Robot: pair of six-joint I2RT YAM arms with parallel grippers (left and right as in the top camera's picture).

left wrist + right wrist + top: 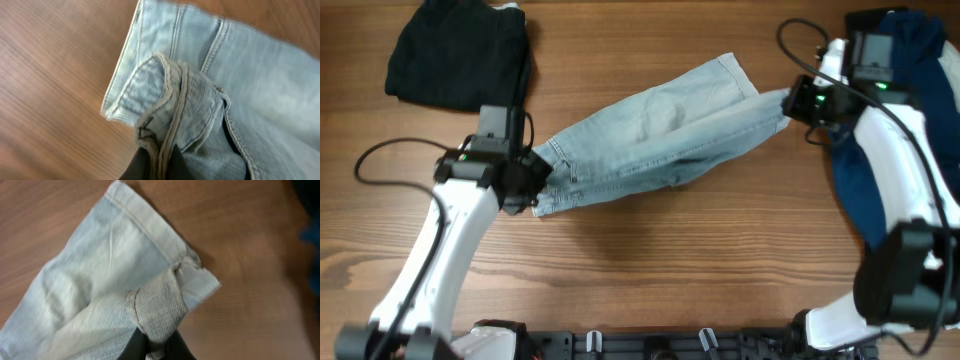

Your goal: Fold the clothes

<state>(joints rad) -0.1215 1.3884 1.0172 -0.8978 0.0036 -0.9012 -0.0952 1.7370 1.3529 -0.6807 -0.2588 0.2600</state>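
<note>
Overhead, you see the jeans (660, 135) stretched in a slanted band across the middle of the table (650, 270), from left of centre up toward the far right corner; your left gripper (535, 185) is clamped on the waistband end, and your right gripper (790, 103) is clamped on the hem end; a shadow lies under the near edge of the denim, though you cannot tell how much of it is off the wood.

Left wrist view: the fingers (135, 167) are pinched tight on bunched waistband seams, with no gap between them beyond the cloth; right wrist view: the jaws are closed on a turned-over fold of the leg hem, its paler inner side showing.

A black garment (460, 50) sits at the far left corner; a navy garment (852, 185) lies along the right edge, under your right arm.
</note>
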